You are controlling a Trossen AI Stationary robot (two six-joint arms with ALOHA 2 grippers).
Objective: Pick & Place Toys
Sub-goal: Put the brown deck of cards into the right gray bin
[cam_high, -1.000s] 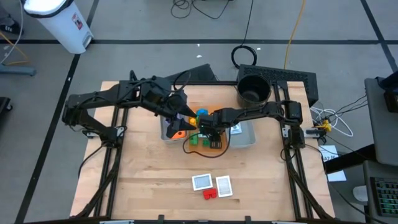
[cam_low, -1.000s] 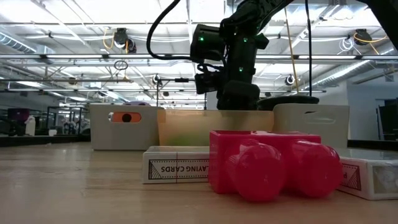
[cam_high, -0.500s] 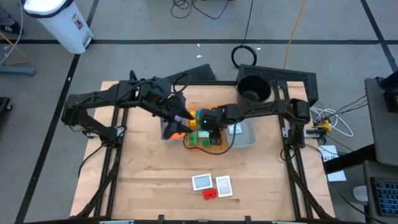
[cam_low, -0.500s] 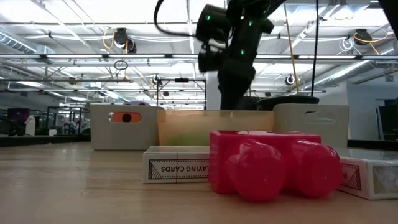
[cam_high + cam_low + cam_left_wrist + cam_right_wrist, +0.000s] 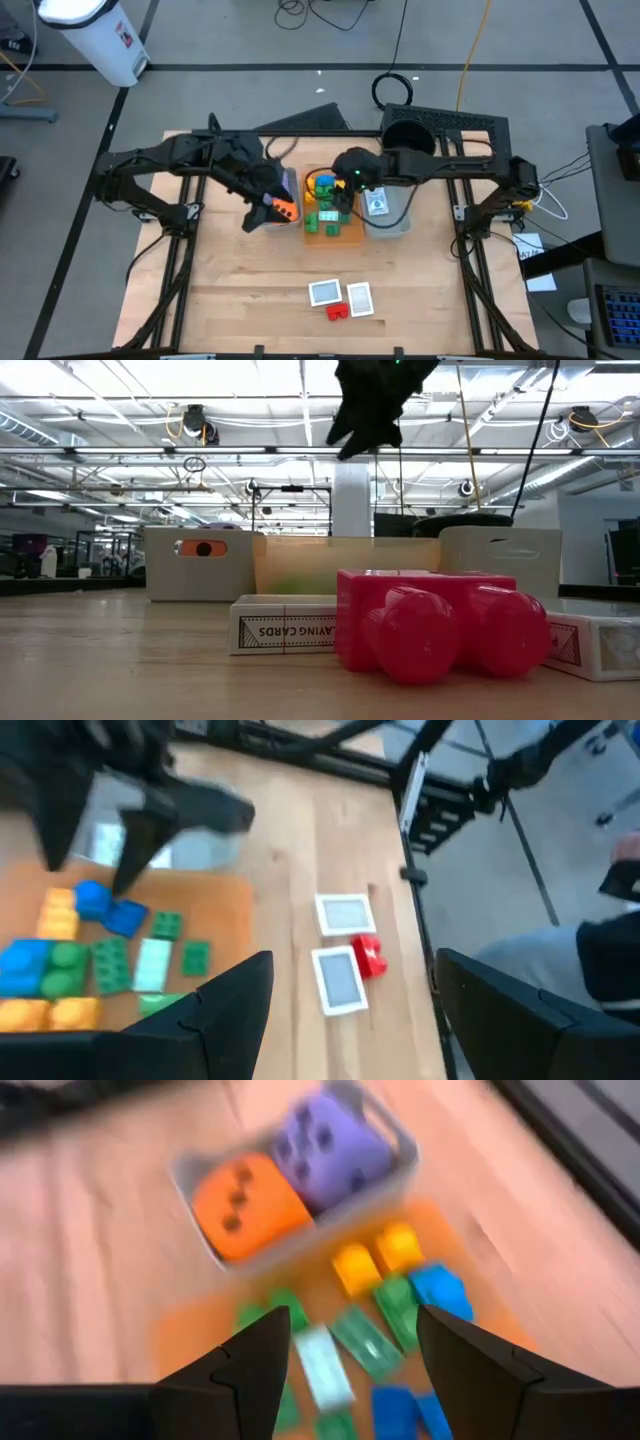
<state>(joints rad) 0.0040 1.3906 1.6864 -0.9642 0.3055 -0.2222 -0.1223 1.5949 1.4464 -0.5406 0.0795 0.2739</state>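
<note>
Here, showing many small plastic bricks in blue, yellow, green and orange [image 5: 324,208] lying loose and close together in a flat orange rectangular tray [image 5: 350,236] at mid-table. Showing also, just beside that tray, a grey rectangular tray [image 5: 190,1175] holding an orange spotted die [image 5: 250,1208] and a purple spotted die [image 5: 330,1142] side by side, touching. Showing, on the orange tray's other side, a second grey tray [image 5: 395,222] with a small whitish card [image 5: 377,205] in it. Lying close together on the bare wood near the front edge: two more flat whitish cards [image 5: 325,292] and a red plastic brick [image 5: 338,311].

Hovering above the orange tray with fingers parted and nothing between them: the right gripper [image 5: 350,1325]. Hanging near the dice tray, likewise spread and gripping nothing: the left gripper [image 5: 355,965].

Judging from this, sitting between placements and choosing the next toy. Calling, probably, for:
- settling on one item still on the bare wood;
- turning the fingers across its narrow sides;
- descending straight, avoiding nudging neighbours;
- keeping the two arms from crowding each other.
</note>
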